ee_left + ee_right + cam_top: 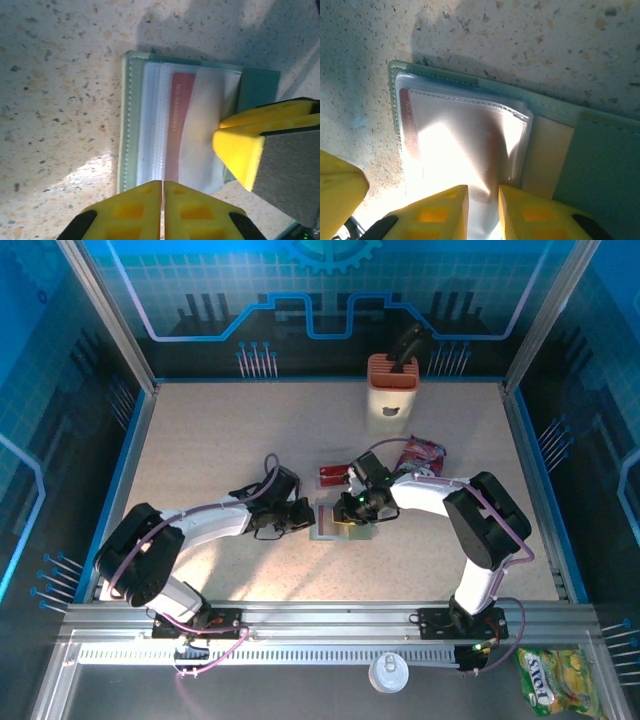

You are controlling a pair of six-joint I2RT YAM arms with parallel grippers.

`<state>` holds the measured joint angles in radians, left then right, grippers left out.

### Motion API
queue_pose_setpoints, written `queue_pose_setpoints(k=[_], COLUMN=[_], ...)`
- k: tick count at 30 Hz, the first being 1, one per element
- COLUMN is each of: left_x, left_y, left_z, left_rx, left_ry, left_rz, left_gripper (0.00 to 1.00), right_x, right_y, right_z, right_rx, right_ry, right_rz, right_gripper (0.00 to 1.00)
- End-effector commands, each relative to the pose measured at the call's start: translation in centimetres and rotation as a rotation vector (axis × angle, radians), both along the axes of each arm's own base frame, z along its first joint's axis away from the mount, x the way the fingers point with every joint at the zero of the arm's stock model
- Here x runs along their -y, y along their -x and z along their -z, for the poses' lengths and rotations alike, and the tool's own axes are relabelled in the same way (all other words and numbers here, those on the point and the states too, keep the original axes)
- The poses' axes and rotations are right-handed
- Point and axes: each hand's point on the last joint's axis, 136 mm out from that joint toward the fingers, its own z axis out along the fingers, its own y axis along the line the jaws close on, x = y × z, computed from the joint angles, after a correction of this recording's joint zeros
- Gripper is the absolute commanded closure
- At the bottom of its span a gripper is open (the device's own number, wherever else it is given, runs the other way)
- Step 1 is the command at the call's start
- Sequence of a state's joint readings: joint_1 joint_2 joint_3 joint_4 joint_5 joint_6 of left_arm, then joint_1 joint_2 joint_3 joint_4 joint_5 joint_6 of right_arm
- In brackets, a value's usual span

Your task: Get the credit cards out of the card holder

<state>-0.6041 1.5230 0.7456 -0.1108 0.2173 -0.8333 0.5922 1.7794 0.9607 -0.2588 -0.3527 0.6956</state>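
Observation:
The card holder [335, 531] lies open on the table between both arms. In the left wrist view its green border [129, 125] frames clear sleeves, and a red card [179, 120] sits under the plastic. My left gripper [163, 186] has its jaws together at the holder's near edge; I cannot tell whether they pinch anything. My right gripper [483, 192] rests on the clear sleeve [460, 145], jaws a narrow gap apart, with a raised fold of plastic running into the gap. Another red card [333, 476] lies loose on the table just behind the holder.
A crinkled purple-red snack packet [422, 453] lies right of the loose card. A tall orange-and-cream block [392, 397] stands at the back. The two grippers [312, 516] [352, 512] are close together over the holder. Metal frame rails bound the table's sides.

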Motion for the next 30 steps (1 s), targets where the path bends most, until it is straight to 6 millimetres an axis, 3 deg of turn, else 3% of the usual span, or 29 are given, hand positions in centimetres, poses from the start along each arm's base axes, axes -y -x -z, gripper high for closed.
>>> queue_pose_setpoints(k=[1,8,22,30], left_x=[1.9,2.8,3.6,3.8], left_y=[-1.0,-1.3,-1.4,-1.3], left_z=[-1.6,-0.8,0.5,1.3], left_rx=[0.013,-0.008,-0.044,-0.070], left_ry=[0.077,0.100,0.133,0.140], left_rz=[0.015,0.015,0.013,0.011], left_gripper=[0.88,0.71,0.67,0.74], right_x=[0.7,0.8,0.8,0.8], right_y=[0.3,0.3,0.3,0.4], right_z=[0.1,0.1,0.2,0.2], right_rx=[-0.009,-0.015,-0.022,-0.028], right_ry=[-0.002,-0.017,-0.051,-0.064], right_rz=[0.007,0.017,0.031,0.034], right_gripper=[0.78,0.80,0.84,0.85])
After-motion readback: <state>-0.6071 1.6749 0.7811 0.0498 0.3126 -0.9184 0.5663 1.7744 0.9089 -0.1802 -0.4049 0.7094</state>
